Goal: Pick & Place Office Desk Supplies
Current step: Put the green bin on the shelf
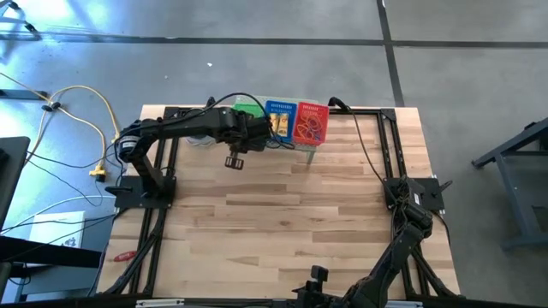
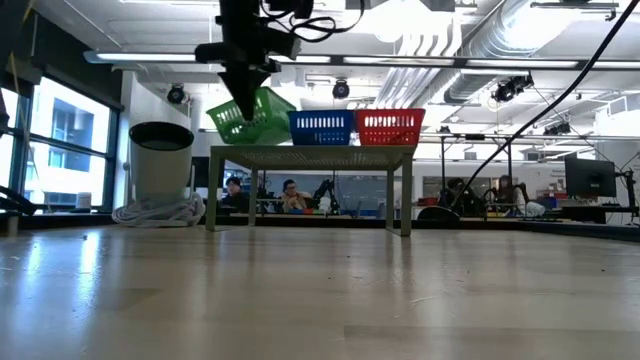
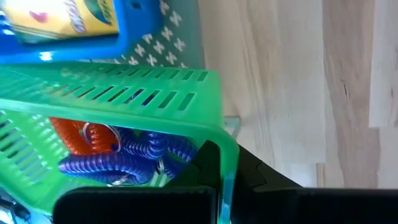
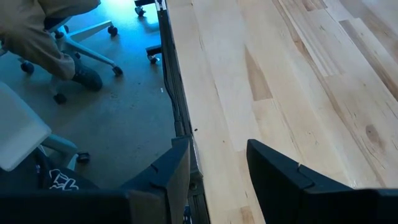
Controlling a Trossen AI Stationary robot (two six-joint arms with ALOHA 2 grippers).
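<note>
Above table [image 1: 282, 214], left gripper [image 3: 214, 163] clamping green basket [image 3: 124, 99].

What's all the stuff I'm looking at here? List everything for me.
green basket: one, green, tilted, lifted at the left end of the small stand
blue basket: one, blue, middle of the stand
red basket: one, red, right end of the stand
coiled loops: several, purple and orange, inside the green basket
stand: one, pale, far edge of the table
table: one, light wood
left gripper: shut on the green basket's rim
right gripper: open, waiting at the near right edge
</note>
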